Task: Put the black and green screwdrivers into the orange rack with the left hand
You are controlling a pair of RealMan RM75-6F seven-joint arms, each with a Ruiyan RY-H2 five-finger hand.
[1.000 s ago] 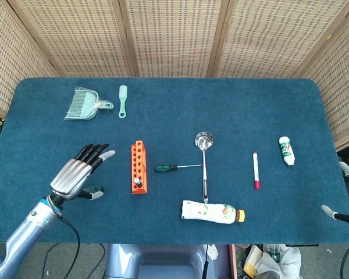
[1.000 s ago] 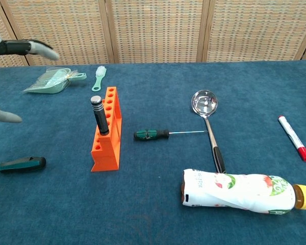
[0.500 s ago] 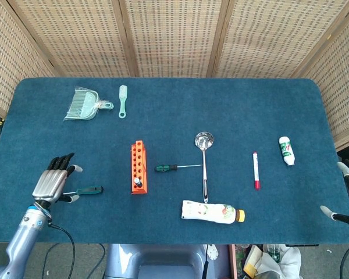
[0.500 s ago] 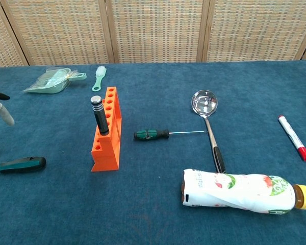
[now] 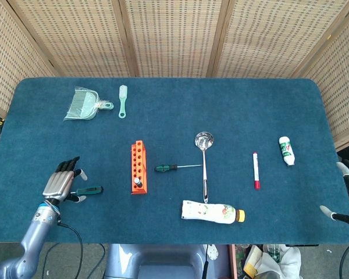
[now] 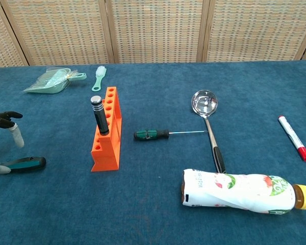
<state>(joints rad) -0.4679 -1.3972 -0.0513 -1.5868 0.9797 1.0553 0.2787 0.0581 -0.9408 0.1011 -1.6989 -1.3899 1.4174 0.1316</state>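
One risk: left hand [image 5: 61, 185], fingers spread and empty, knocks the lower-left green screwdriver [image 5: 88, 190] aside, fumbling the pickup; right hand [image 5: 344, 192] open and empty

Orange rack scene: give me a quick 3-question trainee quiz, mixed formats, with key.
1. True or false: a black-handled screwdriver already stands upright in the orange rack.
2. Multiple choice: the green screwdriver nearest the rack lies
A. between the rack and the metal ladle
B. beside the dustpan
C. under the flattened bottle
3. Fill in: the left hand is at the dark green-handled screwdriver that lies to the ______ of the rack in the head view.

Key: 1 true; 2 A; 3 left. The fingers do not grip that handle yet.
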